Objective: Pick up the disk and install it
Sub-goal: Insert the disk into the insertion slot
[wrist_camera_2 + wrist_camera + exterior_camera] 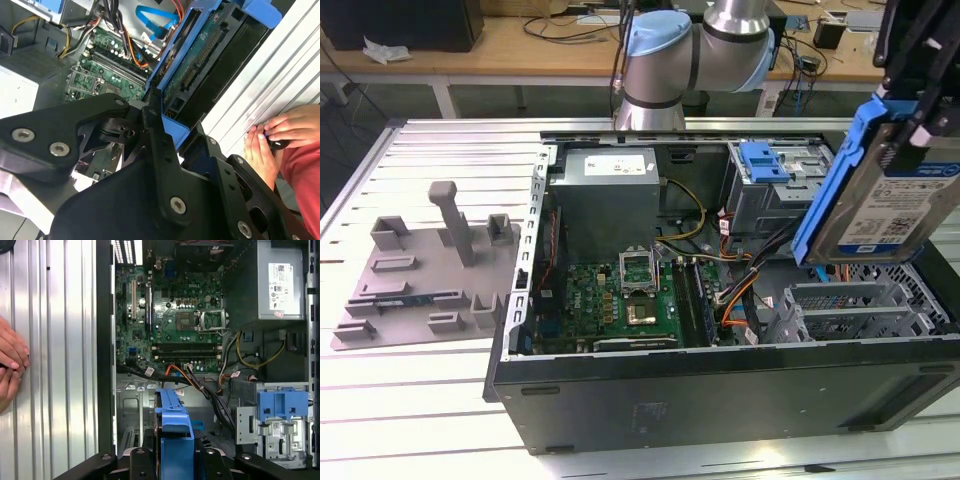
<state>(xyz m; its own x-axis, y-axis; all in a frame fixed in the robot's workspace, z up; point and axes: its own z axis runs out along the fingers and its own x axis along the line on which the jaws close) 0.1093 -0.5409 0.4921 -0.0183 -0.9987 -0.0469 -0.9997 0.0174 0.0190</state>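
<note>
Disk point(890, 200) clamped in the closed pincer point(175, 134) by its blue carrier frame point(175, 425), tilted in the air above the open computer case point(720, 390), near the drive cage point(752, 200) at the exterior view's right. Probably rigid, moderately heavy, shock-sensitive. Best held by the frame edges, clear of connectors and label face.

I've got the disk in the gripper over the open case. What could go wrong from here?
1. The disk hangs tilted in the gripper above the open case; if the grip slips, it would likely drop inside.
2. Loose cables lie in the case close to the disk and could snag or get pinched.
3. A person's hands rest just beside the case, near the arm; a swing outward might hit them.
</note>
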